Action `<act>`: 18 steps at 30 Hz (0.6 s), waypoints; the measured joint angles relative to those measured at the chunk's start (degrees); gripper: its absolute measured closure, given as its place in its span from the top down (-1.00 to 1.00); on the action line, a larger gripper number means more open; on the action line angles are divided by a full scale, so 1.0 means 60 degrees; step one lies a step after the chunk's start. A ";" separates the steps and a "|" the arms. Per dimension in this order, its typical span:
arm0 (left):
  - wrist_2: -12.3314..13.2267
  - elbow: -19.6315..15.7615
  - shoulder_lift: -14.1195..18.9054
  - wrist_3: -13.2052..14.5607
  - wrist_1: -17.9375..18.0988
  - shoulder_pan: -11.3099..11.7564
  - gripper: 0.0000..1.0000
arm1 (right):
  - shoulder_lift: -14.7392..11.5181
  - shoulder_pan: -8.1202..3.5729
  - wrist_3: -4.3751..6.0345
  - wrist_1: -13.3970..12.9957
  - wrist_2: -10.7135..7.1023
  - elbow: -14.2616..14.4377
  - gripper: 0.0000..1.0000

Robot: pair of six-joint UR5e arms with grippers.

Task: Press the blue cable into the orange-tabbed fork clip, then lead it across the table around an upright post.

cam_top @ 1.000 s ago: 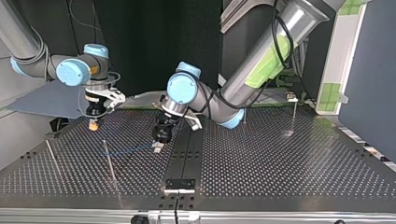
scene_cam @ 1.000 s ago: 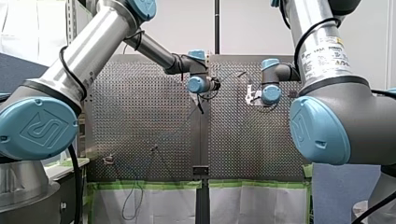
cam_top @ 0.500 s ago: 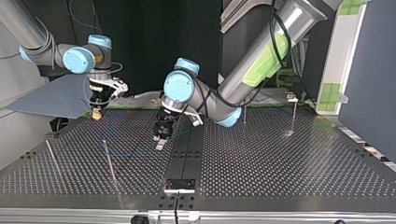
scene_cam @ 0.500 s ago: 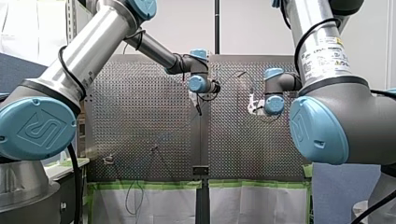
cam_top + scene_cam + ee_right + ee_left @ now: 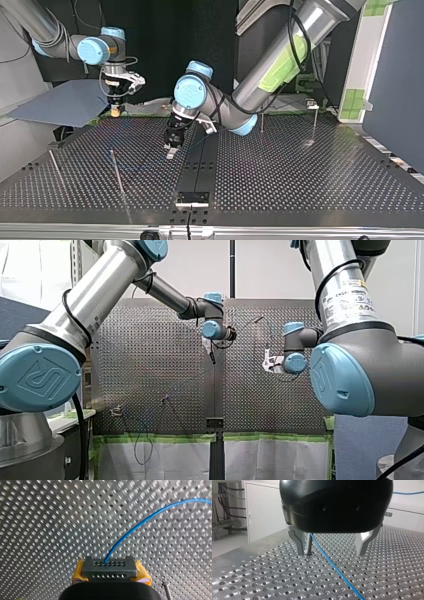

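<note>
Smoothly, thin blue cable (image 5: 150, 517) arcs over shiny perforated metal table (image 5: 50, 530).

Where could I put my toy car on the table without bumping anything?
The wide bare table at the top view's right, between the black middle strip and the far posts. The view's left is crowded: thin posts, blue cable, my left end effector and my right end effector.

I count two claws, left claw (image 5: 170, 151) and right claw (image 5: 115, 113), one blue cable (image 5: 332, 563) under my left claw, and four sure upright posts: near post (image 5: 117, 172) and outer post (image 5: 55, 167) toward my right claw's side, two far posts (image 5: 315, 125) opposite.
</note>
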 joint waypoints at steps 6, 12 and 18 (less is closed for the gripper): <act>0.0000 -0.0001 0.0000 0.0000 -0.0032 -0.0006 1.00 | 0.0262 0.0073 -0.0197 -0.0488 -0.0076 0.0488 -1.00; -0.0002 -0.0001 0.0001 0.0000 -0.0093 -0.0010 1.00 | 0.0765 0.0106 -0.0401 -0.1016 0.0307 0.1012 -1.00; -0.0015 -0.0002 0.0000 0.0000 -0.0108 -0.0007 1.00 | 0.1288 0.0128 -0.0468 -0.1540 0.0745 0.1226 -1.00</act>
